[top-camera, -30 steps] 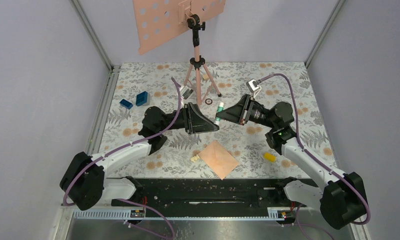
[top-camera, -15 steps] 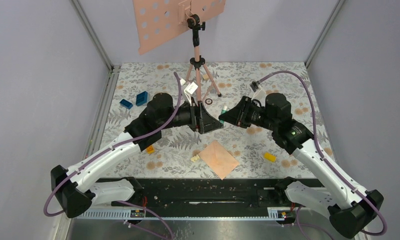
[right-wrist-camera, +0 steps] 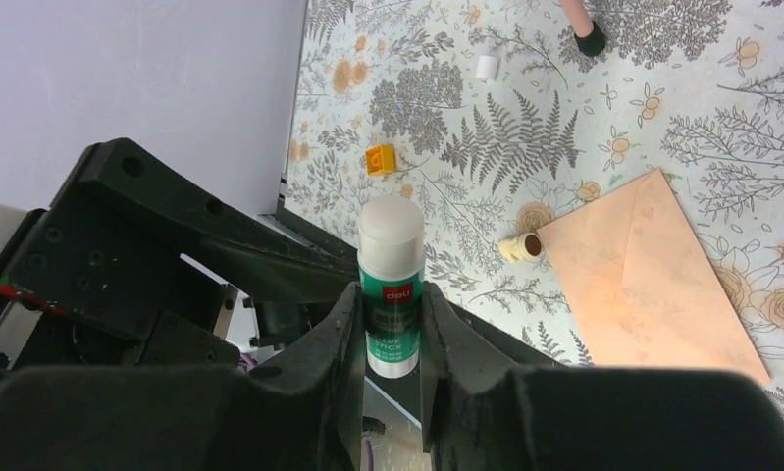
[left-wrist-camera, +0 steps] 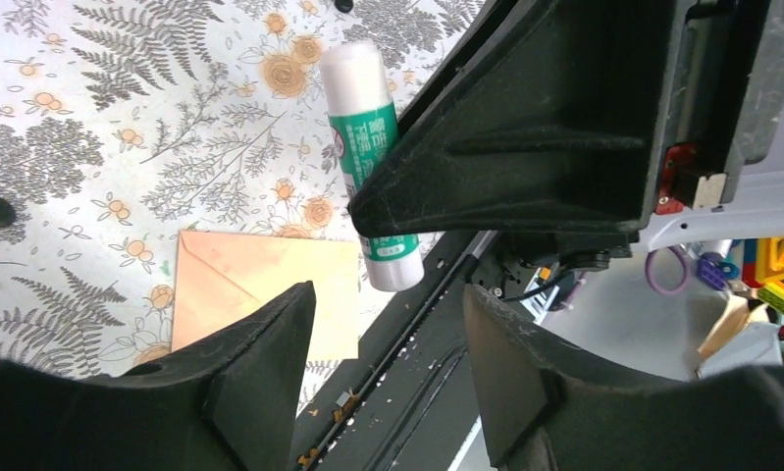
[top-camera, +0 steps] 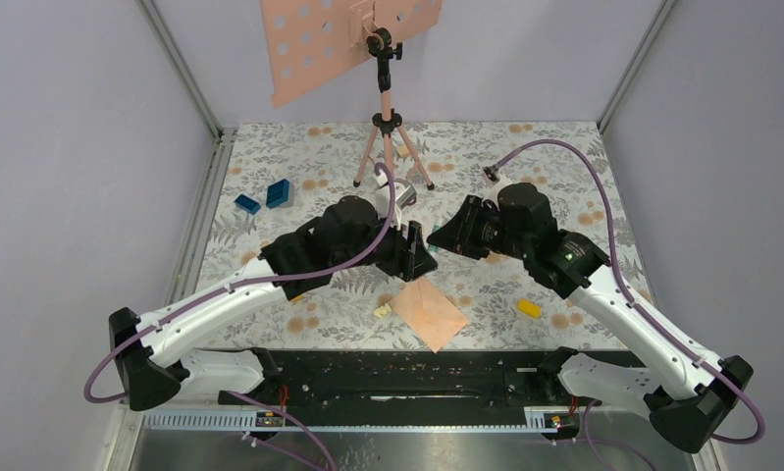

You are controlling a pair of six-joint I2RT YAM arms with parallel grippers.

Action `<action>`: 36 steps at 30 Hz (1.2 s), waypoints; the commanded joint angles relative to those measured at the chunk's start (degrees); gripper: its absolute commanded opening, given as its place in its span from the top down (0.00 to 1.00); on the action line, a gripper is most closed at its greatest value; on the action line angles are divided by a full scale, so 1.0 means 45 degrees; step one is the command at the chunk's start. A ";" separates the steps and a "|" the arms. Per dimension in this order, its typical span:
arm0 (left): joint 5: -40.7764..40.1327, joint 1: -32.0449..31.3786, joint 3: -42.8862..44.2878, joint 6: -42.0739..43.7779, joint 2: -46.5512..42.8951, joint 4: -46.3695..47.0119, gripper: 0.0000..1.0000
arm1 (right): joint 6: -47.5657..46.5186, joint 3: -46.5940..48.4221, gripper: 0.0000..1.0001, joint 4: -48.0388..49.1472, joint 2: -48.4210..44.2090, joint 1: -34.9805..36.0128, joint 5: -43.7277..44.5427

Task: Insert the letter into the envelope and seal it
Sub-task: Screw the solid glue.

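A cloth (top-camera: 564,157) printed with ferns and orange blossoms is covering the table, pale lilac walls (top-camera: 74,147) are closing it in, and a pink perforated plate (top-camera: 309,49) is sitting on a tripod (top-camera: 388,137) at the back. The envelope (top-camera: 429,312) is lying flat and closed by the near edge, just below both grippers and touching neither. The right gripper (right-wrist-camera: 390,299) is clamping a green-and-white glue stick (right-wrist-camera: 391,255) around its body. The left gripper (left-wrist-camera: 388,304) is facing it closely, fingers standing wide apart and gripping nothing
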 commanded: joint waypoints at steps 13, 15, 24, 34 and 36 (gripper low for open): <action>-0.0967 -0.0269 0.0460 -0.0255 0.0263 0.0711 0.51 | 0.0258 0.0715 1.00 0.0363 0.0386 0.0534 0.0332; -0.0935 -0.0268 0.0445 -0.0231 0.0297 0.0708 0.53 | 0.0269 0.0686 1.00 0.0417 0.0358 0.0562 0.0316; -0.1045 -0.0275 0.0416 -0.0413 0.0289 0.0918 0.67 | 0.0290 0.0597 1.00 0.0582 0.0376 0.0588 0.0222; -0.1371 -0.0260 0.0172 -0.0899 -0.0354 0.1195 1.00 | -0.0088 -0.1326 1.00 0.3579 -0.0585 0.0566 -0.0892; -0.1166 -0.0226 0.0071 -0.0886 -0.0708 0.1345 1.00 | -0.0130 -0.2193 1.00 0.4938 -0.1049 0.0581 -0.1154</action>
